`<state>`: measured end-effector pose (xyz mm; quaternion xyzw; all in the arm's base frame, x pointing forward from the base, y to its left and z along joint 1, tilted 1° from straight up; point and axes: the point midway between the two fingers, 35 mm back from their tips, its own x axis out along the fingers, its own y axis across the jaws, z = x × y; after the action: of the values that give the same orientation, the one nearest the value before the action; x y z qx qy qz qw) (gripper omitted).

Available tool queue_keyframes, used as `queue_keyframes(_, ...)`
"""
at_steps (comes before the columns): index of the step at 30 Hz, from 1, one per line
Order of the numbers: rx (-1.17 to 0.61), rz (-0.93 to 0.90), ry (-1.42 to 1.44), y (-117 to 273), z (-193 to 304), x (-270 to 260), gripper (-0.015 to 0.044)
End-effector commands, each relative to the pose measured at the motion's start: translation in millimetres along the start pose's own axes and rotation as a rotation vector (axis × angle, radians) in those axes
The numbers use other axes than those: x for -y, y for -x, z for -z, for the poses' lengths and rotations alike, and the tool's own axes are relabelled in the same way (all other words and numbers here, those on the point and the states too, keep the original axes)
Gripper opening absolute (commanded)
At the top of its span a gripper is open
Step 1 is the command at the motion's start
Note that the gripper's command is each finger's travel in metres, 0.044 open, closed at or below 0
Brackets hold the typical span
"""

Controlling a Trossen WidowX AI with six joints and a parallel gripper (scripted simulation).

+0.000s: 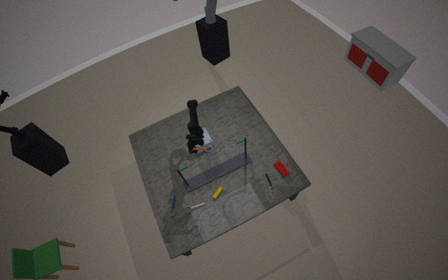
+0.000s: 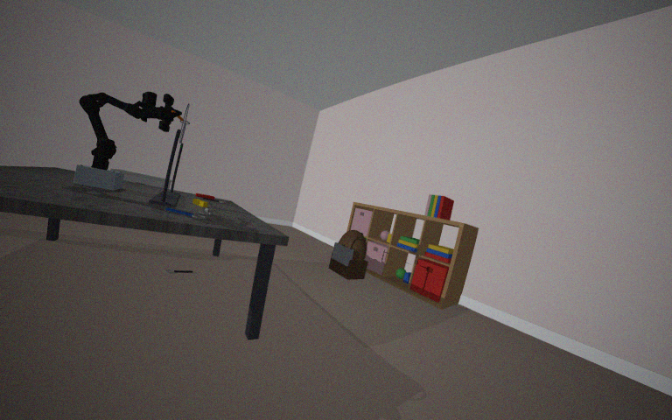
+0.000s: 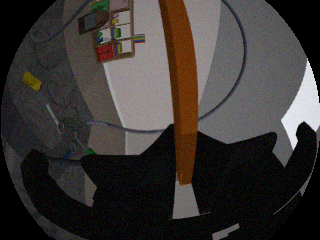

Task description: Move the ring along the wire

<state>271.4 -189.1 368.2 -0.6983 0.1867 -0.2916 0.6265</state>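
Observation:
My gripper [image 1: 195, 149] [image 2: 173, 115] [image 3: 176, 128] is shut on the orange handle [image 1: 199, 148] [image 2: 181, 118] [image 3: 180, 80] and holds it up in the air between the two posts. The ring [image 1: 208, 148] sits at the handle's far end, about midway along the wire. The thin grey wire [image 1: 224, 143] [image 3: 240, 47] curls away toward the right post [image 1: 245, 153] with its green part [image 1: 240, 142]. The left post [image 1: 183, 178] has a green part [image 1: 182, 168] too. Whether the ring touches the wire I cannot tell.
The posts stand on a grey base plate [image 1: 214, 172] on the dark table [image 1: 158, 148] [image 2: 123, 213]. In front lie a yellow block [image 1: 217, 192], a red block [image 1: 280, 168], and spare rings with blue [image 1: 173, 200], white [image 1: 197, 206] and dark [image 1: 269, 180] handles.

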Motion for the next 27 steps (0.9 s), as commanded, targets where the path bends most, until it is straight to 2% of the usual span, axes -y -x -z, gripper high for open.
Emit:
queue_keyframes(1, 0.006, 0.016, 0.045, -0.4, 0.0, -1.0, -0.015)
queue_keyframes(27, 0.038, 0.152, 0.304, -0.8, -1.7, 8.6, -0.015)
